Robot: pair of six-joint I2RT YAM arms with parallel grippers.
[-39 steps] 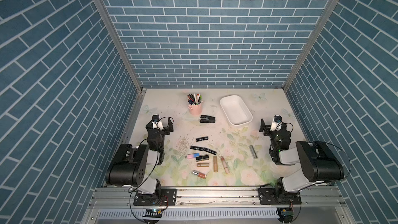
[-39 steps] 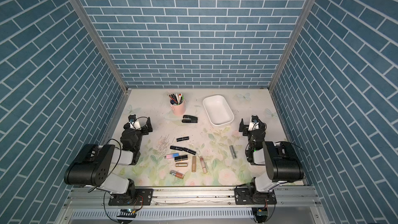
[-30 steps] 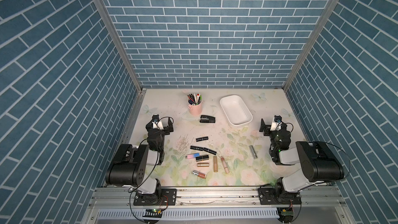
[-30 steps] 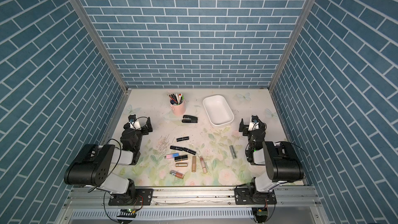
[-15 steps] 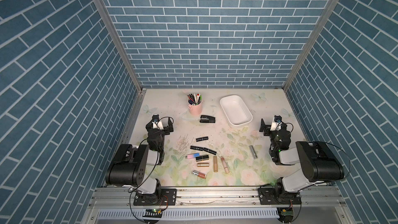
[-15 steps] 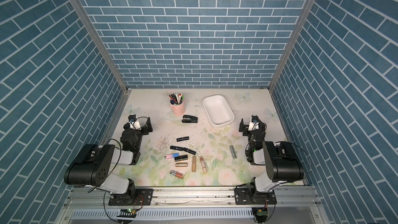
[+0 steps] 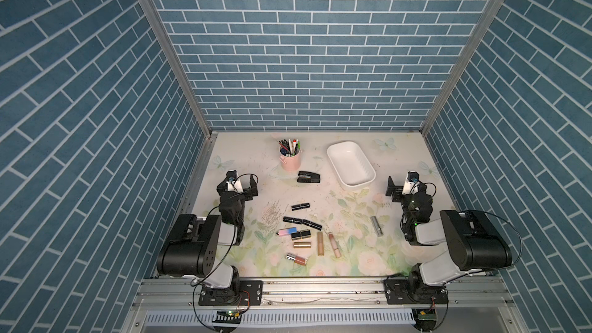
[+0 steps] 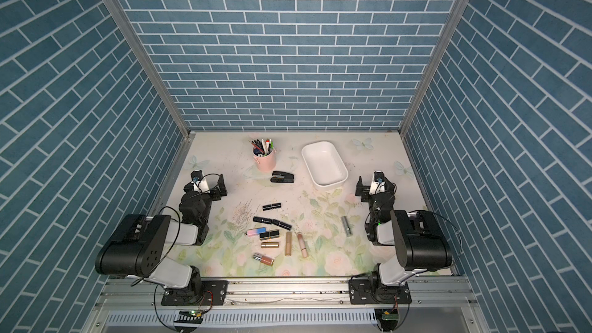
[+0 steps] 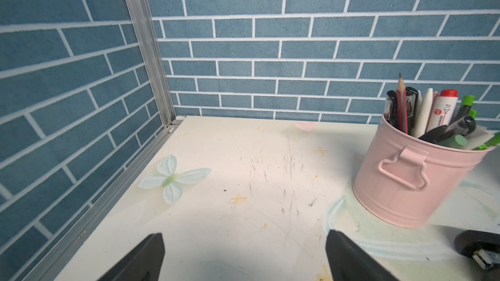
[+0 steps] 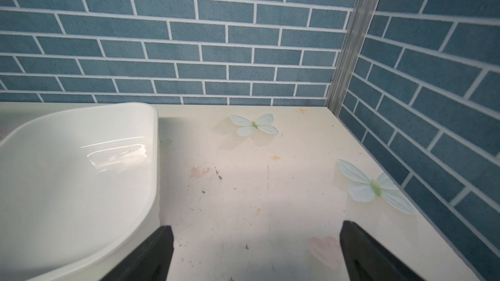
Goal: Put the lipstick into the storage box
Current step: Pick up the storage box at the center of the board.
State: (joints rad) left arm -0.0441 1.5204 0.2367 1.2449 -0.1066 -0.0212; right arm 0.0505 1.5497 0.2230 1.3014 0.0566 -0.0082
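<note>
Table: a cream table [image 7: 368,261] printed with flowers and butterflies, walled in by blue brick pattern.
Storage box: the shallow white plastic rectangular storage box [image 7: 359,183] lies slantwise on the far right part of the table. Its ribbed floor is bare in both top views.
Lipsticks: all lie flat in the middle of the table, toward the front and well apart from the storage box. There is a short black lipstick [image 7: 300,206], and in front of it two more black lipsticks [image 7: 293,219] end to end. Nearer the front are a pink-and-blue tube [image 7: 286,231], a black-and-gold tube [image 7: 301,235], a gold tube [image 7: 302,245], a tan tube [image 7: 320,243], a pale pink tube [image 7: 334,245] and a rose gloss tube [image 7: 296,258].
Silver lipstick: the silver lipstick [image 7: 376,225] lies alone, near the right arm.
Left claw: the left claw [image 7: 237,187] is released, jaws wide and empty, low over the table's left side.
Right claw: the right claw [image 10: 257,228] is released and empty, just beside the box's near end.
Other: a pink metal pen cup [image 7: 291,163] stands left of the box, with a black stapler [image 7: 308,177] just in front of it.
</note>
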